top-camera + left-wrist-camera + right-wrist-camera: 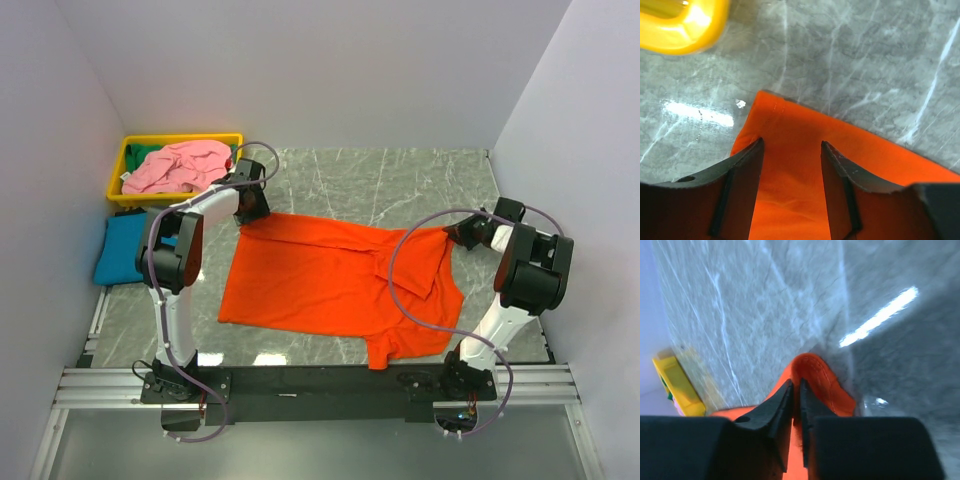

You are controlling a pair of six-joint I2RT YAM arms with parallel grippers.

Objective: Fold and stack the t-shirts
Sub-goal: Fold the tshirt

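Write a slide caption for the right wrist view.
Right gripper pinches a raised corner of the orange t-shirt on the grey marble table.

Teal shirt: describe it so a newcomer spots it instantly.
Find the yellow tray in the far left corner. Just on its near side, against the left wall, lies the teal shirt, folded flat. Unlike it, the pink shirt is heaped in the tray, the orange shirt spread mid-table.

Plain orange t-shirt (320,285), yellow tray (180,140), grey white-veined table (400,180).
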